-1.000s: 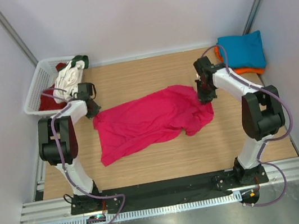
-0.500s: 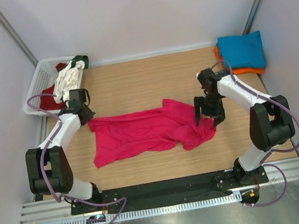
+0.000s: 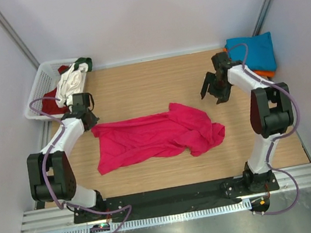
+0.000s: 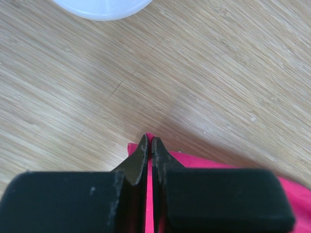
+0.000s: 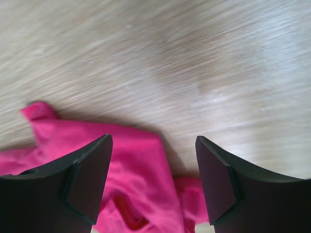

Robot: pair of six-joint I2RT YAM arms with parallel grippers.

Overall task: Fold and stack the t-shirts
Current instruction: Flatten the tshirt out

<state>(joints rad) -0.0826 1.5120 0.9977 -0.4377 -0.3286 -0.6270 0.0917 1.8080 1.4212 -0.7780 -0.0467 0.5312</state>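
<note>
A magenta-pink t-shirt (image 3: pixel 147 138) lies spread and rumpled across the middle of the table, bunched at its right end. My left gripper (image 3: pixel 89 122) is at the shirt's far left corner and is shut on it. In the left wrist view the pink cloth (image 4: pixel 199 163) runs between the closed tips of that gripper (image 4: pixel 149 141). My right gripper (image 3: pixel 211 97) hangs open over bare wood beyond the shirt's right end, holding nothing. In the right wrist view the pink shirt (image 5: pixel 131 194) lies below the spread gripper (image 5: pixel 153 145), apart from it.
A folded teal-blue shirt (image 3: pixel 253 51) lies on an orange one (image 3: pixel 258 72) at the back right corner. A white lattice basket (image 3: pixel 39 90) at the back left holds white, dark red and green shirts (image 3: pixel 71 79). Its rim (image 4: pixel 102 7) shows in the left wrist view.
My right gripper opened, let go of the pink shirt and moved back toward the far right. The shirt's right end dropped in a bunch. The left gripper drew its corner leftward, then held still.
</note>
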